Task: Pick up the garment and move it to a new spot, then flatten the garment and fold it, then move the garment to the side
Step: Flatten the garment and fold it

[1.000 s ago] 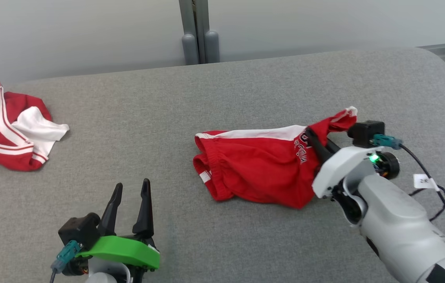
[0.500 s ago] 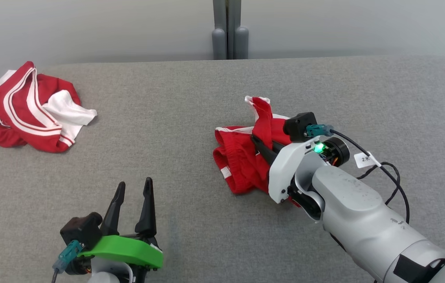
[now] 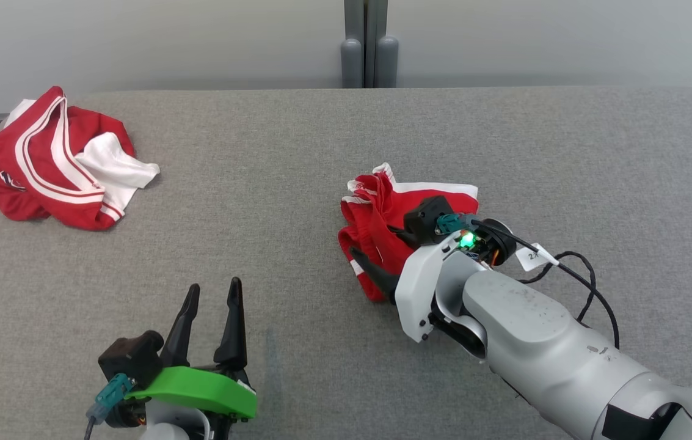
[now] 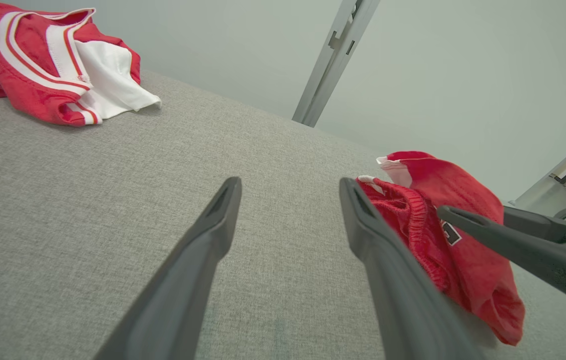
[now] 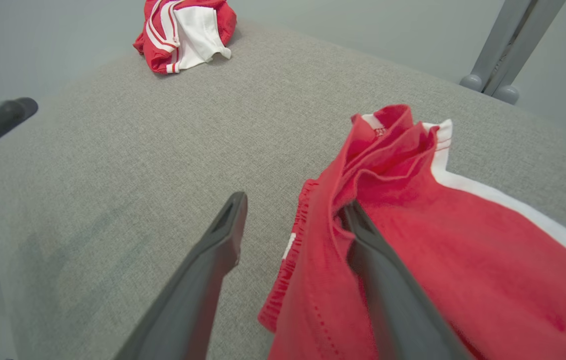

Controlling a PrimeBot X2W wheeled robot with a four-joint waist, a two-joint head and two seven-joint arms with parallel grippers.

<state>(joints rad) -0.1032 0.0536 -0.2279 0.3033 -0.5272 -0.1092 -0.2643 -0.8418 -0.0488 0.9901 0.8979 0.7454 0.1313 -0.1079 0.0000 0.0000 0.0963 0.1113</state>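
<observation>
At right gripper (image 5: 293, 202) tips | red garment (image 5: 462, 240), touching one finger | jaws apart, nothing gripped

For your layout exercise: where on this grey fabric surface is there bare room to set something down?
Bare: the grey fabric surface between the crumpled red-and-white garment and the folded red shorts, and the right side beyond the shorts. Crowded: around the shorts, where the open right hand sits.
</observation>
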